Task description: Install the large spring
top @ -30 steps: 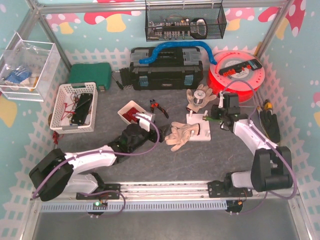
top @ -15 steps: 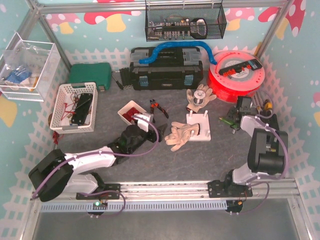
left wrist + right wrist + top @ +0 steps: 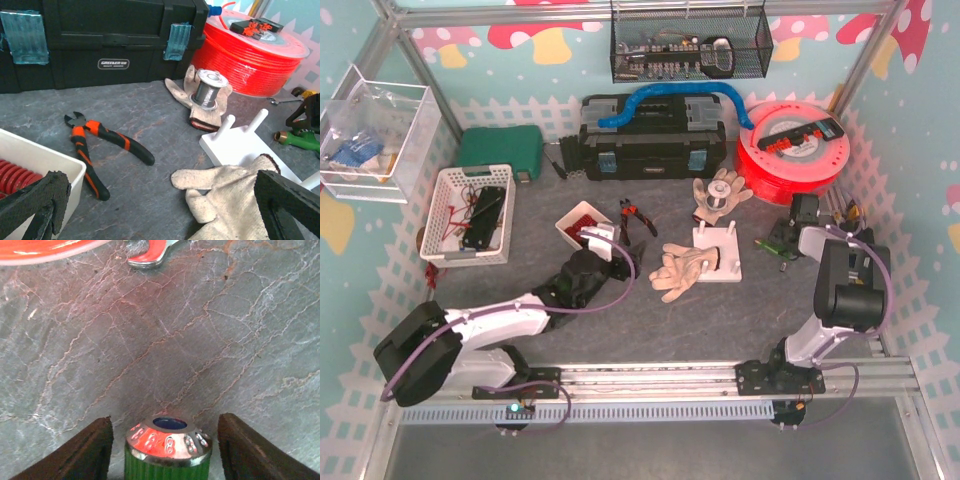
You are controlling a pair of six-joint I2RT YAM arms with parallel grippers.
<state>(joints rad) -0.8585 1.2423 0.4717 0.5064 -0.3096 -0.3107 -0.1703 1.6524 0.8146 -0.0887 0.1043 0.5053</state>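
Several red springs [image 3: 15,177] lie in a small white bin [image 3: 582,225] left of centre. The white peg base [image 3: 722,258] stands mid-table, with upright pegs [image 3: 257,120] showing in the left wrist view. My left gripper [image 3: 628,268] is open and empty, well above the table between the bin and a cloth glove [image 3: 225,195]. My right gripper [image 3: 788,238] is open at the right, its fingers [image 3: 75,450] on either side of a green hose nozzle [image 3: 167,450] with gaps on both sides. It holds no spring.
Orange-handled pliers [image 3: 100,145] lie beside the bin. A second glove with a wire spool [image 3: 210,90] lies behind the base. A black toolbox [image 3: 655,140] and a red filament reel [image 3: 790,150] stand at the back. A white basket [image 3: 470,215] is at the left.
My right arm has swung from beside the peg base out to the right and folded back, and its gripper now sits over the green nozzle. My left arm has barely moved.
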